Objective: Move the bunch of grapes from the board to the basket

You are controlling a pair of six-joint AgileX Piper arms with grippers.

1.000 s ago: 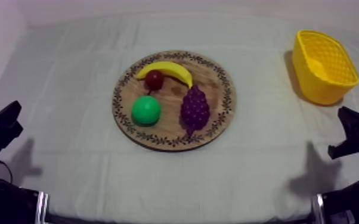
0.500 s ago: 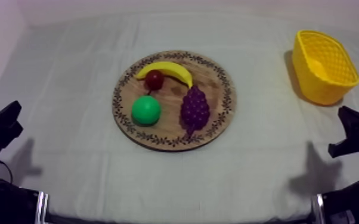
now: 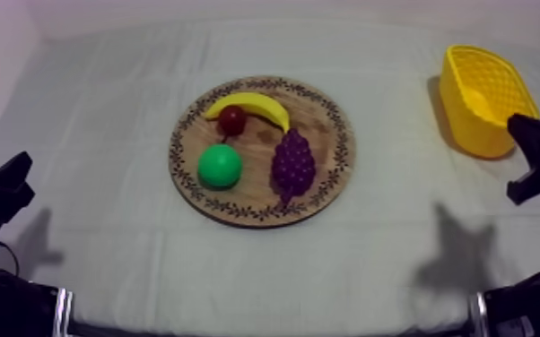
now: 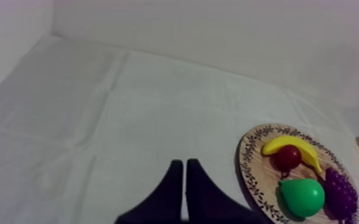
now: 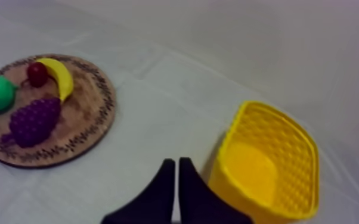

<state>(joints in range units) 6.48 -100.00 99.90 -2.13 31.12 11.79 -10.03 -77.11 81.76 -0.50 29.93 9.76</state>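
The purple bunch of grapes (image 3: 293, 165) lies on the right half of the round wooden board (image 3: 262, 213), mid-table. The yellow basket (image 3: 487, 99) stands at the far right. My right gripper (image 3: 529, 152) hangs just in front of the basket, well right of the board. In the right wrist view its fingers (image 5: 176, 164) lie together as a narrow wedge, shut on nothing, between the basket (image 5: 265, 164) and the grapes (image 5: 34, 121). My left gripper (image 3: 12, 179) sits low at the left edge; its fingers (image 4: 185, 170) are shut too, far from the grapes (image 4: 341, 193).
Also on the board are a banana (image 3: 251, 105), a small red fruit (image 3: 231, 119) and a green pear (image 3: 220, 166). Bare cloth runs between the board and the basket, and all round the board.
My right gripper has lifted from its low spot at the right edge and moved up toward the basket. The left arm and the fruit have not moved.
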